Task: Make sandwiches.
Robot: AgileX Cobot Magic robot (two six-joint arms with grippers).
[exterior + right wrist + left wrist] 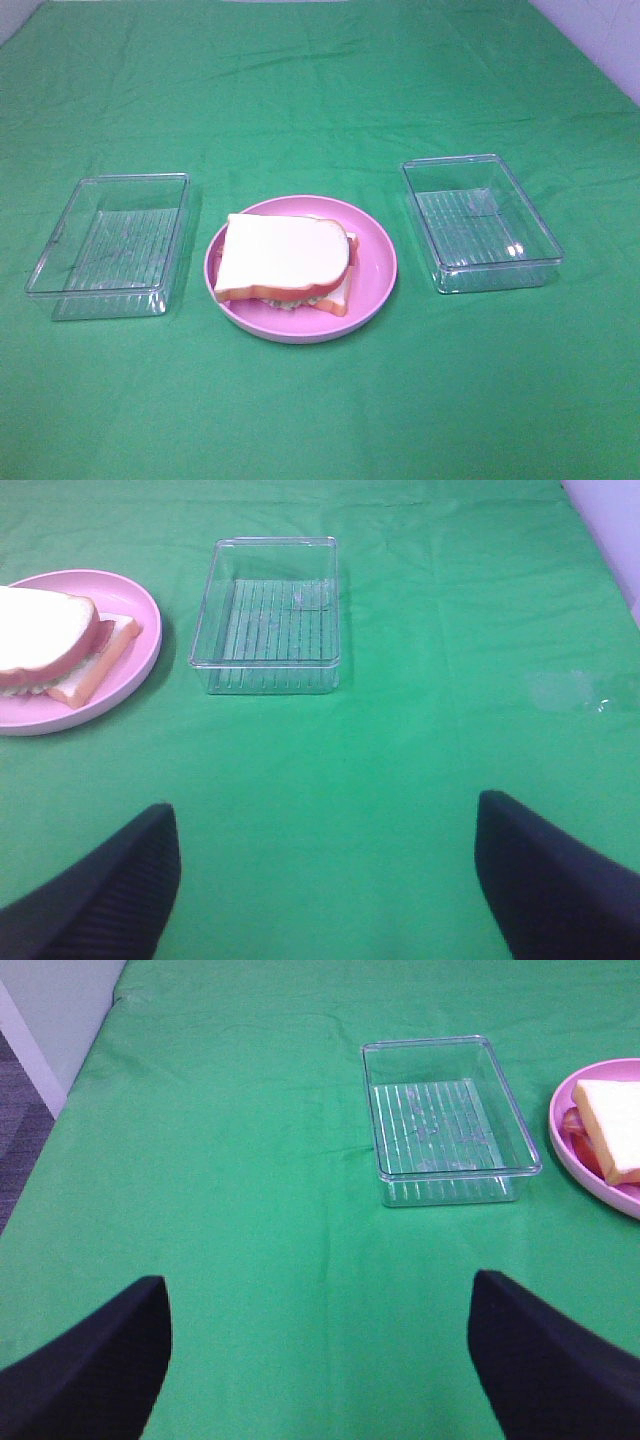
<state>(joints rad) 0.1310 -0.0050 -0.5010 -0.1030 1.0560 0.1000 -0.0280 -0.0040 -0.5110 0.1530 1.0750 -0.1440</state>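
A stacked sandwich (288, 262) lies on the pink plate (380, 262) in the middle of the green table: white bread with orange-brown crust on top, pale-green lettuce and reddish bacon showing at its edges, another slice below. It also shows in the left wrist view (610, 1128) and in the right wrist view (55, 640). Neither arm shows in the exterior high view. My left gripper (318, 1355) is open and empty over bare cloth, well back from the left tray. My right gripper (325, 875) is open and empty, well back from the right tray.
An empty clear tray (112, 243) stands left of the plate, also in the left wrist view (445, 1120). Another empty clear tray (480, 220) stands right of it, also in the right wrist view (268, 615). Green cloth covers the table; its left edge (75, 1090) drops off.
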